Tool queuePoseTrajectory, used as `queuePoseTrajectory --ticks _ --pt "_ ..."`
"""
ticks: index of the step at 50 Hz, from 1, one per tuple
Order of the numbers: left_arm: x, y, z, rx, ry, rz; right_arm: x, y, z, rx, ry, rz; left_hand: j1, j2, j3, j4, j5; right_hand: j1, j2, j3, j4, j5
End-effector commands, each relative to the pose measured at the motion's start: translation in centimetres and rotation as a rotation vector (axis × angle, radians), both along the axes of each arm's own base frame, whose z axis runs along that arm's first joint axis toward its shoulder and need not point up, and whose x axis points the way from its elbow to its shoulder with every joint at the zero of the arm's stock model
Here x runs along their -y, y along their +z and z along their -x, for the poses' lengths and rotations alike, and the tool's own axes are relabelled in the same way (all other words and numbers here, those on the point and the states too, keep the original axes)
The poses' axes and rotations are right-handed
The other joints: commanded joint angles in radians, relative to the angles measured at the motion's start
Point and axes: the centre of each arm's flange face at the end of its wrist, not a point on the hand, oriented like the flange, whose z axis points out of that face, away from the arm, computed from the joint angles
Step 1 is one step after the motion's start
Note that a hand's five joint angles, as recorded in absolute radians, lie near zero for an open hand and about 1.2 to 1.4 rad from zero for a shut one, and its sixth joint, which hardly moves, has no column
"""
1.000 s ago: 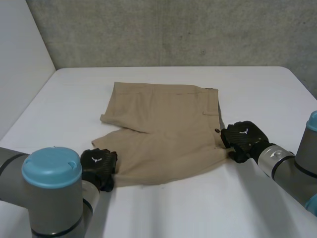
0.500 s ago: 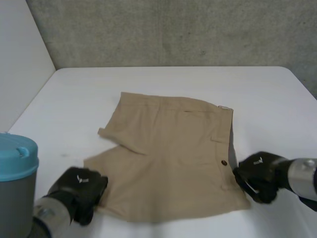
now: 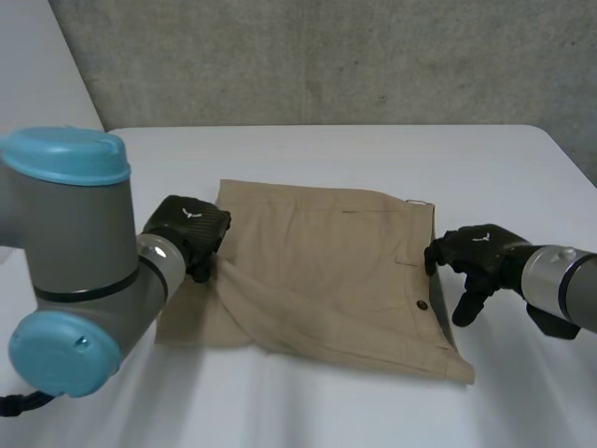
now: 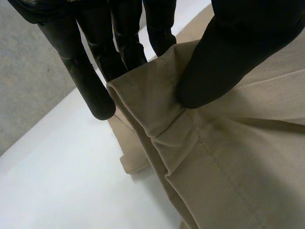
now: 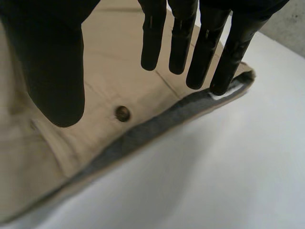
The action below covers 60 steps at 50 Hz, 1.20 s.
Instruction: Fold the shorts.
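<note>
The tan shorts (image 3: 326, 271) lie on the white table (image 3: 373, 159), waistband toward my right arm. My left hand (image 3: 189, 233) is at the shorts' left side, holding a leg hem that is drawn up over the other leg. At that hand the hem (image 4: 157, 109) is pinched between the thumb (image 4: 224, 52) and the fingers. My right hand (image 3: 476, 254) hovers just beside the waistband's near end with its fingers (image 5: 152, 33) straight and spread, holding nothing. Under it lie the waistband's grey lining (image 5: 143, 131) and a brown button (image 5: 123, 113).
A grey concrete wall (image 3: 326, 56) stands behind the table's far edge, and a pale panel (image 3: 37, 121) borders its left side. Bare tabletop lies beyond the shorts and at the front. My left arm (image 3: 75, 252) rises large at the near left.
My left hand has carried the near leg hem up and away from the front edge, over the other leg. My right hand has let go of the waistband and opened.
</note>
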Motion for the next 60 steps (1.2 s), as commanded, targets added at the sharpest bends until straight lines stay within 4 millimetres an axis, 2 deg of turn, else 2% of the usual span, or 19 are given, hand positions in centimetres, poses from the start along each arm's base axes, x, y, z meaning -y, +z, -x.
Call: queuePoseTrajectory --ticks 1,9,16,17,21,25,29,34,37,38,43,45,54,55,56,57,58,59,60 --pt "-0.1 -0.6 0.0 0.013 0.004 -0.023 -3.0 0.6 0.7 0.081 -0.072 -0.075 0.281 0.204 0.209 0.203 0.232 0.035 -0.026 -0.024 -0.023 -0.031" --pt "0.3 -0.7 0.0 0.010 0.010 -0.018 -6.1 -1.8 0.9 0.060 -0.061 -0.161 0.281 0.204 0.209 0.203 0.232 -0.007 -0.067 -0.065 -0.065 -0.072" --pt "0.9 -0.9 0.1 0.009 0.016 -0.015 -5.5 -3.0 0.4 0.048 -0.054 -0.093 0.281 0.204 0.209 0.203 0.232 0.066 0.006 0.008 0.008 0.001" --pt "1.0 -0.8 0.1 0.008 0.016 -0.014 -5.3 -3.2 0.3 0.046 -0.056 -0.090 0.281 0.204 0.209 0.203 0.232 0.113 0.053 0.055 0.055 0.048" --pt "1.3 -0.7 0.3 0.003 0.016 -0.006 -4.3 -4.3 -0.1 0.030 -0.058 -0.097 0.281 0.204 0.209 0.203 0.232 0.947 0.887 0.889 0.889 0.882" --pt "2.0 -0.6 0.8 -0.008 0.013 0.015 -2.7 -2.9 -1.2 0.048 -0.027 -0.001 0.281 0.204 0.209 0.203 0.232 0.949 0.889 0.891 0.891 0.884" --pt "3.8 -0.1 1.7 -0.035 0.010 0.077 0.3 -0.1 -2.5 0.089 -0.005 0.174 0.281 0.204 0.209 0.203 0.232 0.949 0.889 0.891 0.891 0.884" --pt "7.4 1.0 3.5 -0.117 0.016 0.227 5.6 1.4 -3.8 0.101 -0.056 0.355 0.281 0.204 0.209 0.203 0.232 0.949 0.889 0.891 0.891 0.884" --pt "9.3 1.1 4.1 -0.137 0.023 0.306 7.0 1.8 -5.3 0.106 -0.055 0.418 0.281 0.204 0.209 0.203 0.232 0.949 0.889 0.891 0.891 0.884" --pt "10.5 1.0 4.5 -0.138 0.024 0.361 8.0 1.7 -6.1 0.103 -0.056 0.459 0.281 0.204 0.209 0.203 0.232 0.949 0.889 0.891 0.891 0.884" --pt "13.4 -0.1 6.0 -0.093 0.016 0.522 11.1 0.4 -7.9 0.076 -0.054 0.624 0.281 0.204 0.209 0.203 0.232 0.949 0.889 0.891 0.891 0.884" --pt "14.6 -1.3 6.7 -0.060 0.005 0.579 12.2 -0.7 -8.6 0.054 -0.056 0.702 0.281 0.204 0.209 0.203 0.232 0.949 0.889 0.891 0.891 0.884" --pt "17.7 -6.3 8.4 -0.044 -0.002 0.678 14.4 -6.0 -10.5 -0.034 -0.038 0.851 0.281 0.204 0.209 0.203 0.232 0.949 0.889 0.891 0.891 0.884" --pt "17.8 -6.7 8.5 -0.048 -0.008 0.684 14.5 -6.4 -10.6 -0.041 -0.036 0.855 0.281 0.204 0.209 0.203 0.232 0.852 0.791 0.793 0.794 0.786" --pt "18.1 -7.5 8.7 -0.053 -0.014 0.696 14.8 -7.2 -10.7 -0.050 -0.033 0.853 0.035 -0.042 -0.038 -0.044 -0.015 0.197 0.136 0.138 0.139 0.131" --pt "18.1 -7.9 8.8 -0.054 -0.020 0.696 14.9 -7.5 -10.7 -0.055 -0.033 0.853 -0.194 -0.271 -0.267 -0.273 -0.244 -0.167 -0.228 -0.226 -0.225 -0.233" --pt "18.1 -8.3 9.0 -0.056 -0.027 0.698 15.1 -7.6 -10.8 -0.055 -0.033 0.855 -0.467 -0.544 -0.540 -0.545 -0.517 -0.272 -0.333 -0.331 -0.330 -0.338" --pt "18.1 -8.6 9.1 -0.055 -0.034 0.697 15.1 -7.8 -10.9 -0.055 -0.031 0.854 -0.755 -0.832 -0.827 -0.833 -0.804 -0.272 -0.333 -0.331 -0.330 -0.338" --pt "18.0 -9.0 9.1 -0.052 -0.036 0.693 15.2 -7.8 -10.9 -0.053 -0.028 0.855 -0.940 -1.017 -1.013 -1.019 -0.990 -0.272 -0.333 -0.331 -0.330 -0.338"
